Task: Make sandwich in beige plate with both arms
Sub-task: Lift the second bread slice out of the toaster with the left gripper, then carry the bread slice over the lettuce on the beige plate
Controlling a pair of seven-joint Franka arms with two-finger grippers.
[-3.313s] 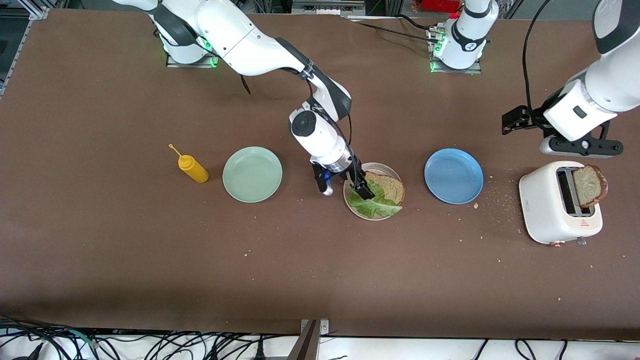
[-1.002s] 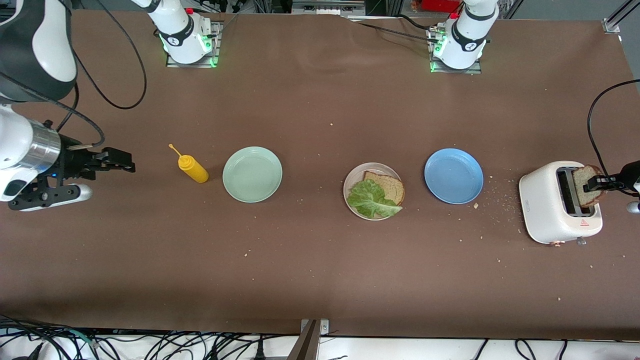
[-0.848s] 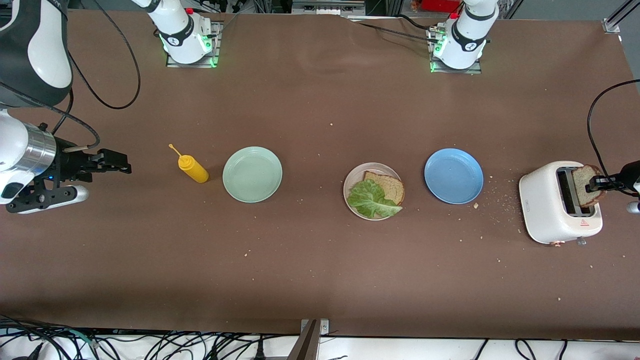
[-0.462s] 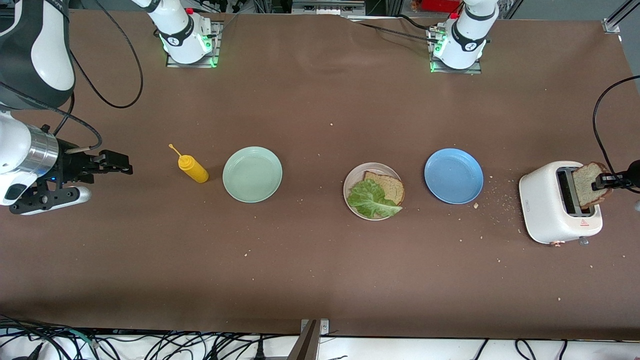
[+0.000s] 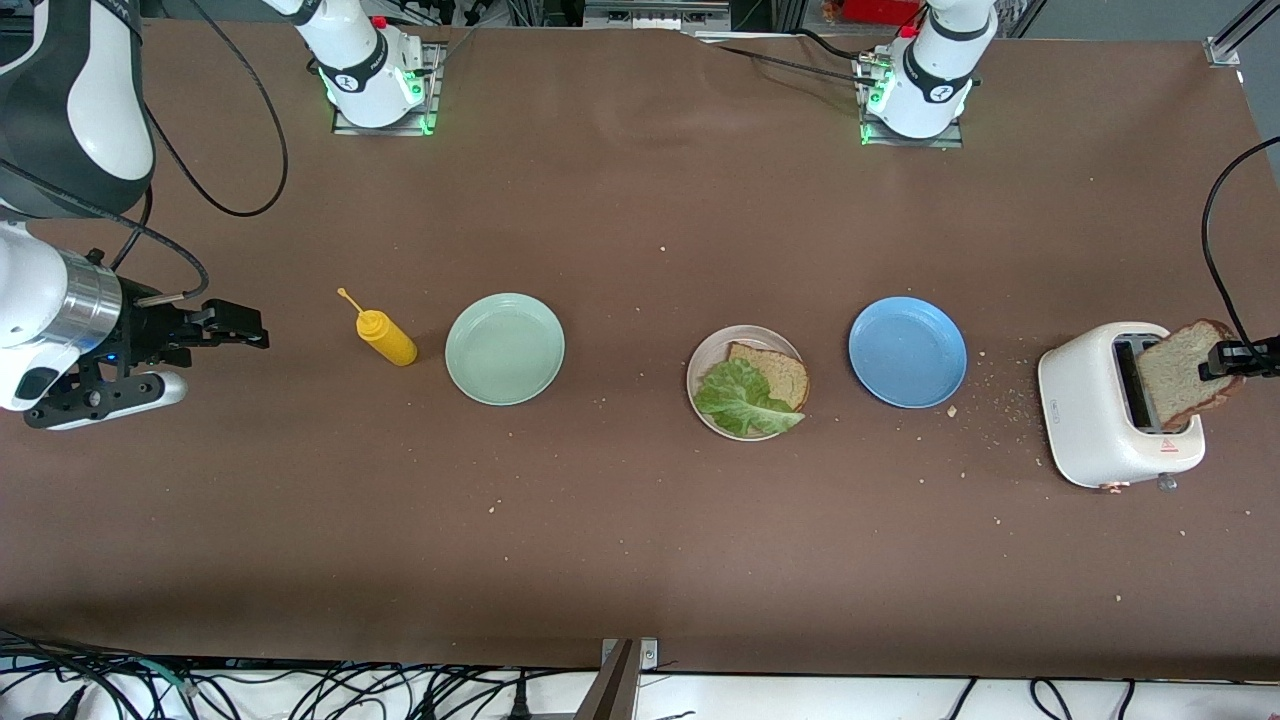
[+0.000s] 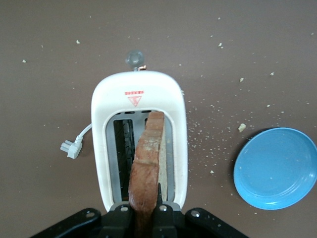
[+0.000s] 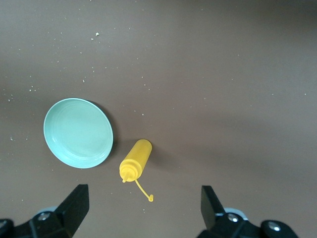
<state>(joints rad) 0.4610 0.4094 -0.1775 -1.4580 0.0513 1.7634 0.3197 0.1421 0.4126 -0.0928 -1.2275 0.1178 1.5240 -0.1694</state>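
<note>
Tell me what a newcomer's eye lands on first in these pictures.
First, the bread slice tilting out of the white toaster at the left arm's end of the table, pinched by the left gripper. Next, the beige plate mid-table, holding a bread slice under a lettuce leaf. The right gripper waits, fingers open, over bare table near the yellow bottle.

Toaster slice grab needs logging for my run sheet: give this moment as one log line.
left gripper: shut on bread slice, lifting from toaster | right gripper: open, waiting | beige plate: bread, lettuce
</note>
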